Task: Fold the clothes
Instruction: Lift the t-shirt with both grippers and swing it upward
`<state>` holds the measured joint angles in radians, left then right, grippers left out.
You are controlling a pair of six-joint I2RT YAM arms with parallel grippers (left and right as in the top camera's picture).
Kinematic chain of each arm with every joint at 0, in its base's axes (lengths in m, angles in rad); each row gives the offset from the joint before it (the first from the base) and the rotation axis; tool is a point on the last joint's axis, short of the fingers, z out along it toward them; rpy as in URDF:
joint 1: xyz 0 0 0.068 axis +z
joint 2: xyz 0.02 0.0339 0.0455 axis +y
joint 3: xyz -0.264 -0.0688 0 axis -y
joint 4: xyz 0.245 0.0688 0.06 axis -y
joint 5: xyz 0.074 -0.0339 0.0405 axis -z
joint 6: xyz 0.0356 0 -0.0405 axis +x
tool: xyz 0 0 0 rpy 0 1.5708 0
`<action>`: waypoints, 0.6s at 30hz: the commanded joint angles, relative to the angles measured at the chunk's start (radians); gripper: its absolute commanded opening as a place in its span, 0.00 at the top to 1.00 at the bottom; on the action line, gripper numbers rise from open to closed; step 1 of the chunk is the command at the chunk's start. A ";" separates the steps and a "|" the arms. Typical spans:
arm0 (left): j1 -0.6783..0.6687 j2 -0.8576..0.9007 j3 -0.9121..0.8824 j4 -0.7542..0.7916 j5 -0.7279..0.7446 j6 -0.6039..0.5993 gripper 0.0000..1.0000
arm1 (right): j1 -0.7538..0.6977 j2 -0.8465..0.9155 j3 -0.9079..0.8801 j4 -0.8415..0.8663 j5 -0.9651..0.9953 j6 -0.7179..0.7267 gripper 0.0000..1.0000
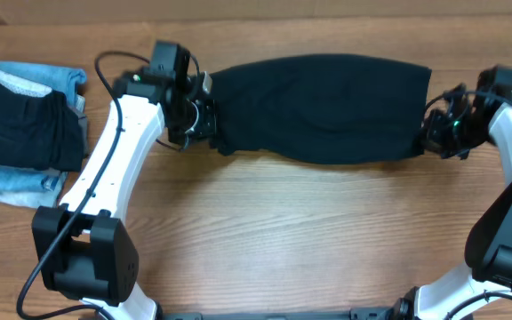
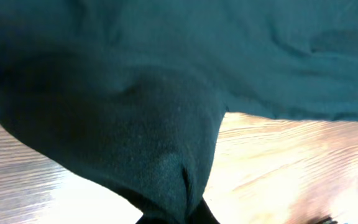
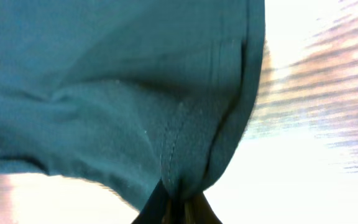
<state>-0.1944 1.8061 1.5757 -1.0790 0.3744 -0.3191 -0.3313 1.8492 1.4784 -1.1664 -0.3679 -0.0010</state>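
The black T-shirt (image 1: pixel 323 107) is held up as a wide folded band over the far middle of the wooden table. My left gripper (image 1: pixel 213 124) is shut on its left end, where the cloth bunches into the jaws (image 2: pixel 173 214). At the shirt's right end my right gripper (image 1: pixel 423 138) is shut on the fabric, and a stitched seam (image 3: pixel 169 155) runs down into the jaws (image 3: pixel 176 208). In both wrist views the shirt (image 2: pixel 166 93) fills most of the picture and the fingertips show at the bottom edge.
A pile of clothes sits at the table's far left: a dark folded garment (image 1: pixel 20 124) on light-blue denim pieces (image 1: pixel 16 182). The arm bases (image 1: pixel 87 258) stand at the near edge. Bare wood (image 1: pixel 300 231) shows in front of the shirt.
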 commanded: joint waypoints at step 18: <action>0.013 -0.235 1.056 -0.423 -0.176 -0.138 0.96 | 0.005 -0.377 0.839 -0.518 -0.068 0.028 0.96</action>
<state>-0.1936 1.6543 2.5828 -1.5192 0.2260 -0.4179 -0.3313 1.5082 2.2211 -1.6608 -0.4248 0.0078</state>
